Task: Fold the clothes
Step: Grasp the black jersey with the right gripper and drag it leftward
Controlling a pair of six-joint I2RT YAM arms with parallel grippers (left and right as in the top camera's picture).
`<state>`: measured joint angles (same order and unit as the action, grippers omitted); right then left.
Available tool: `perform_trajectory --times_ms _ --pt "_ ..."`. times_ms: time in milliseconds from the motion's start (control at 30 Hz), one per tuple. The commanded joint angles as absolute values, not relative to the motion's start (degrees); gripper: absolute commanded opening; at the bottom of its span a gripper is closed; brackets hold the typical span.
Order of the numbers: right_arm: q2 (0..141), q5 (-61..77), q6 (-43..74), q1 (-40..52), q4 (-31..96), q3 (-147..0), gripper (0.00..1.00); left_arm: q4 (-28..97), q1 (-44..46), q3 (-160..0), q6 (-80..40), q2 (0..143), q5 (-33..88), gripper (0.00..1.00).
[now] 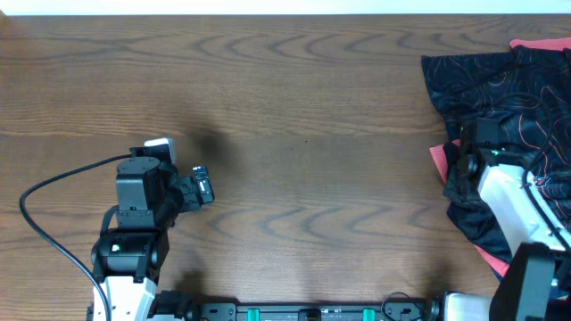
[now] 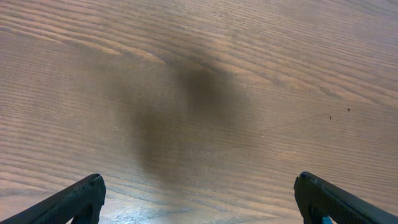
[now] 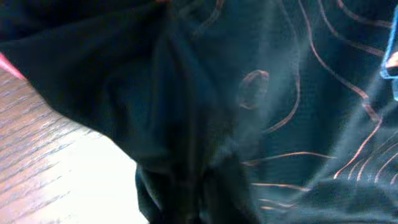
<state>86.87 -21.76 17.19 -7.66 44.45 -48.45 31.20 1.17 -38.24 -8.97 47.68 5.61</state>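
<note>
The black jersey (image 1: pixel 500 85) with thin orange contour lines lies crumpled at the table's right edge. It fills the right wrist view (image 3: pixel 280 93). A red garment (image 1: pixel 438 157) peeks out from under it and shows as a sliver in the right wrist view (image 3: pixel 7 64). No navy shirt is in view. My right gripper (image 1: pixel 461 175) is at the jersey's left edge. Its fingers are hidden in bunched black cloth (image 3: pixel 186 199) and appear shut on it. My left gripper (image 1: pixel 202 187) is open and empty over bare wood (image 2: pixel 199 180), far left of the clothes.
The wooden table (image 1: pixel 303 116) runs to a white strip at the far edge. A black cable (image 1: pixel 40 192) loops left of the left arm. The right arm's white link (image 1: pixel 508 201) lies over the jersey.
</note>
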Motion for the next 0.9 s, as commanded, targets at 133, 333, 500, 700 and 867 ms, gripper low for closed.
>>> perform_trajectory --times_ms 133,333,500,700,867 --pt "83.81 -22.87 18.33 -8.08 46.68 -52.29 0.01 31.18 0.93 -39.66 -8.82 47.64 5.56 0.98" --pt "77.36 9.10 0.69 -7.05 48.07 -61.73 0.01 30.79 0.93 -39.66 -8.82 47.64 5.56 0.98" --pt "74.89 21.45 -2.02 -2.90 46.78 -63.64 0.01 30.59 0.93 -39.66 -8.82 47.64 5.56 0.98" --pt "76.99 21.47 -2.00 8.99 46.92 -61.71 0.01 30.57 0.93 -39.66 -8.82 47.64 5.58 0.98" --pt "81.01 21.45 1.69 21.65 34.26 -61.65 0.01 30.15 0.93 -39.66 -8.84 47.64 5.56 0.98"
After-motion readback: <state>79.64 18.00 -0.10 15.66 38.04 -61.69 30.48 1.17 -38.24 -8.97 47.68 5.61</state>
